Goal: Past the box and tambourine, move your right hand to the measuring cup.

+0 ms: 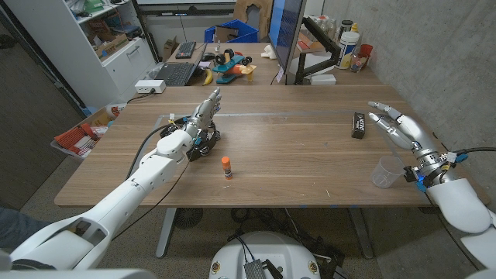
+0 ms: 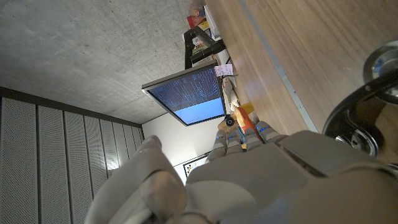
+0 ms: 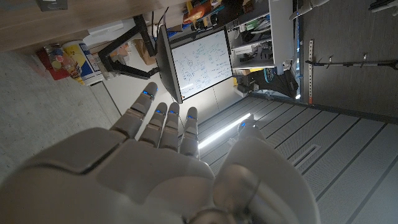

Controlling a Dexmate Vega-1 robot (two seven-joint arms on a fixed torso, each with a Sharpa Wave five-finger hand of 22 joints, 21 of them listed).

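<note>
A clear plastic measuring cup (image 1: 385,172) stands near the table's front right edge. A small black box (image 1: 359,124) lies farther back on the right. The black tambourine (image 1: 204,144) lies left of centre, and one of its shiny jingles (image 2: 373,93) shows in the left wrist view. My right hand (image 1: 394,124) is open with fingers straight, just right of the box and behind the cup; the cup sits beside its wrist. Its fingers (image 3: 163,121) point away and hold nothing. My left hand (image 1: 206,108) is open, fingers stretched out just behind the tambourine, and its palm (image 2: 249,180) shows close up.
A glue stick with an orange cap (image 1: 226,166) stands in front of the tambourine. A monitor (image 1: 288,39), a laptop (image 1: 175,74) and toys (image 1: 231,66) crowd the desk beyond the table's far edge. A red tray (image 1: 77,138) sits off the left side.
</note>
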